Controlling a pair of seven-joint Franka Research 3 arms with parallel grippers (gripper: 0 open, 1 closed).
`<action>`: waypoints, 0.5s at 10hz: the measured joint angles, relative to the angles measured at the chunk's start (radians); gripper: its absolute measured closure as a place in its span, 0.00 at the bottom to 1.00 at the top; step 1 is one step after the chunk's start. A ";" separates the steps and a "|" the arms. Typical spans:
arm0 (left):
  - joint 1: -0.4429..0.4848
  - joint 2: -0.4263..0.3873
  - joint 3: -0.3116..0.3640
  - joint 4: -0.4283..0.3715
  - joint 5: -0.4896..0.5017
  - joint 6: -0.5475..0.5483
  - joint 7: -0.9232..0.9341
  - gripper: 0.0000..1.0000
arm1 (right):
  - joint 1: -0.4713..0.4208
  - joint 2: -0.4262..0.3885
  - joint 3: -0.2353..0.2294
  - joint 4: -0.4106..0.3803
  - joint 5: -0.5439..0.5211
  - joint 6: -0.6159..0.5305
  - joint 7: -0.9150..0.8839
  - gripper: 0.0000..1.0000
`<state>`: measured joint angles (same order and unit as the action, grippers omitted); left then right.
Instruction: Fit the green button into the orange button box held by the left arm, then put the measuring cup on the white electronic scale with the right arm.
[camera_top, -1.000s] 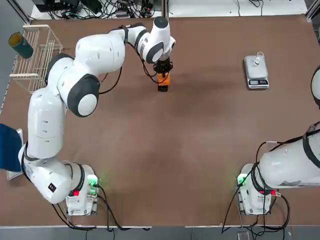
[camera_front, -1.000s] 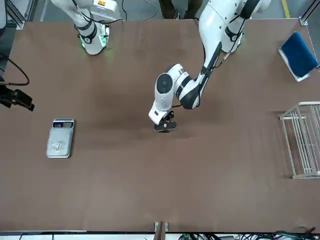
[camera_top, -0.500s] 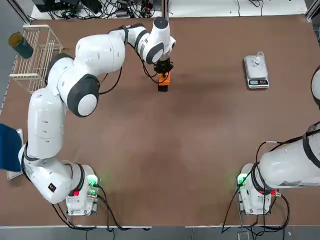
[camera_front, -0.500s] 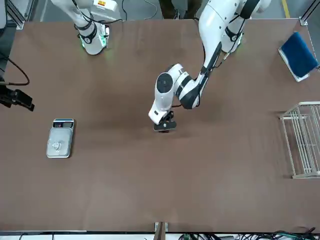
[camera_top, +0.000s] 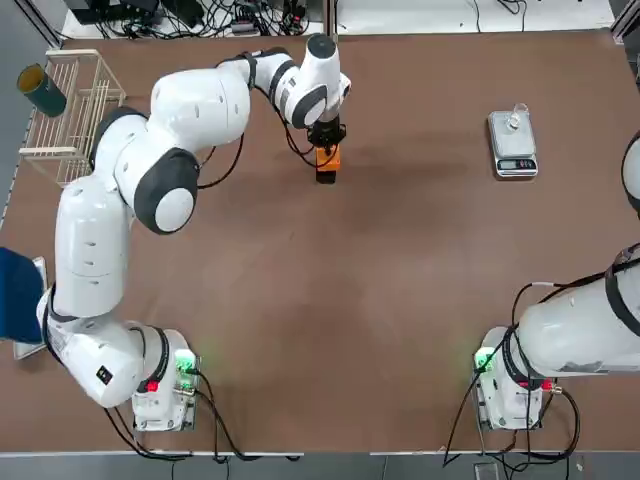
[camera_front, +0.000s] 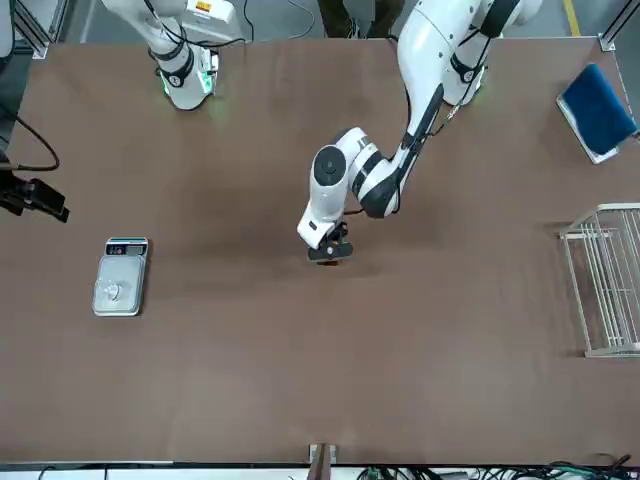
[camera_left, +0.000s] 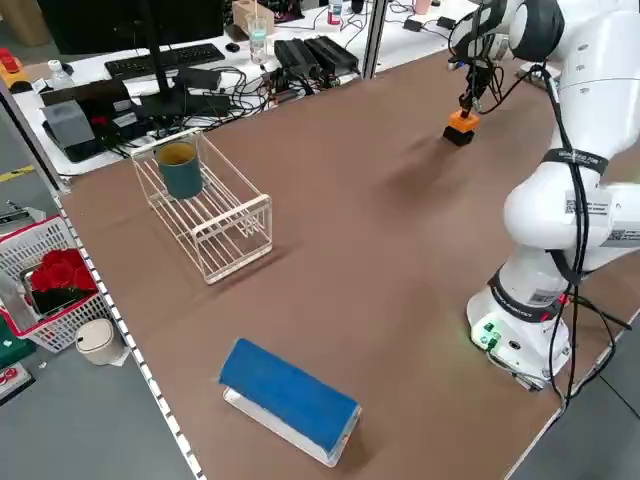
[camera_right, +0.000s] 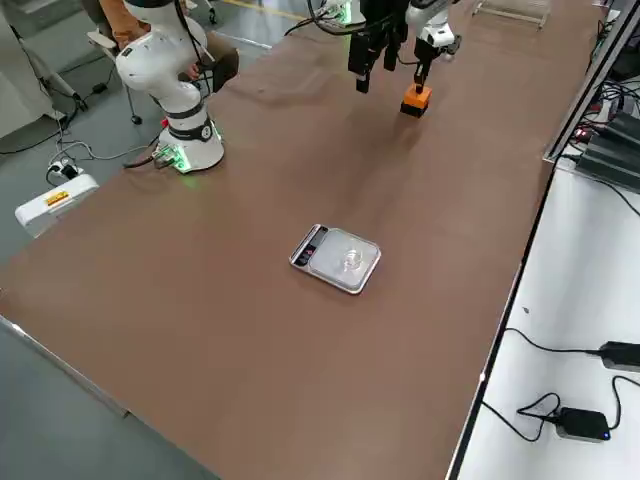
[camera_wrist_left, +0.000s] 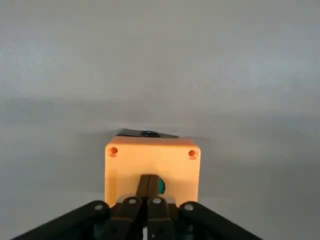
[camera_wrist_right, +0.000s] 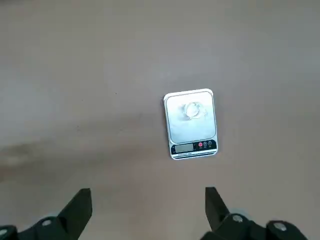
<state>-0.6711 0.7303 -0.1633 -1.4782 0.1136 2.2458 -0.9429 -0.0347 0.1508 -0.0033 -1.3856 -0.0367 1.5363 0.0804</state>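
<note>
Two grippers | left gripper (camera_wrist_left: 148, 186), 12 o'clock, shut on orange box (camera_wrist_left: 151, 159) | right gripper (camera_wrist_right: 148, 201), 3 o'clock, wide, empty | measuring cup (camera_wrist_right: 194, 110) on scale (camera_wrist_right: 190, 131), 2 o'clock

Brown table (camera_left: 330, 230), grey floor (camera_left: 90, 420), white desk (camera_left: 95, 68)

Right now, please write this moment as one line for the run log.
left tool: shut at orange button box | right tool: open | measuring cup: on electronic scale

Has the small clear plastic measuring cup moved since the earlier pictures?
No; in the top view the clear plastic cup sits at the same spot on the silver-white scale's plate.
</note>
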 joint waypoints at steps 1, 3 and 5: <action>0.000 0.000 0.000 -0.003 0.001 0.001 0.000 0.99 | 0.000 0.000 0.000 0.000 0.000 0.000 0.000 0.00; 0.000 -0.002 0.000 -0.011 0.002 0.011 0.000 0.99 | 0.000 0.000 0.000 0.000 0.000 0.000 0.000 0.00; 0.000 -0.008 -0.001 -0.022 0.014 0.021 0.000 0.99 | 0.000 0.000 0.000 0.000 0.000 0.000 0.000 0.00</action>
<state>-0.6713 0.7224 -0.1639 -1.5003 0.1273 2.2670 -0.9428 -0.0347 0.1508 -0.0033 -1.3856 -0.0364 1.5363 0.0804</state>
